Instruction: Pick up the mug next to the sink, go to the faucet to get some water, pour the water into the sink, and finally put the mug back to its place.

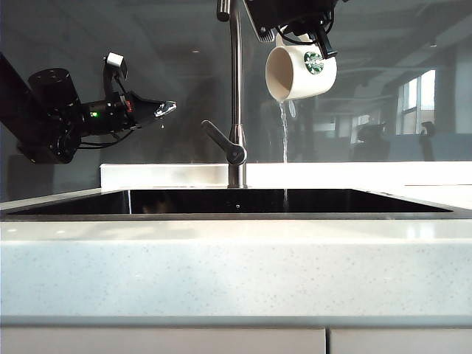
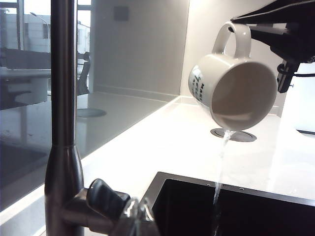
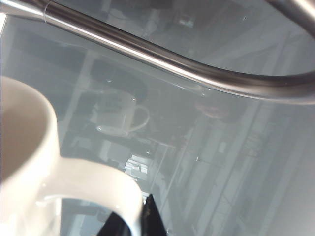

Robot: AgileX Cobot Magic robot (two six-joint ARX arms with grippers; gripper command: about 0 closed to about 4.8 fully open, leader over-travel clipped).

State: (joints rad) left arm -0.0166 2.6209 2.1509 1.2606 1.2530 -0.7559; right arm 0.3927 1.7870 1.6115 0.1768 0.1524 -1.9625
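Right claw (image 1: 313,33) pinches the tipped mug (image 1: 299,71) by its handle over the sink (image 1: 66,214) — left claw (image 1: 164,109) pressed together.

Left arm stretched level from left side, my left gripper (image 1: 167,109) pinched fully closed, empty, hanging in air. Right arm came in from top right, wrist rolled over, my right gripper (image 1: 318,38) clamped tight on mug (image 1: 299,71) handle, tipped mouth-down.

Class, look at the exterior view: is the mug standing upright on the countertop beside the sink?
No. The mug hangs tilted in the right end effector above the sink, spilling a thin stream of water.
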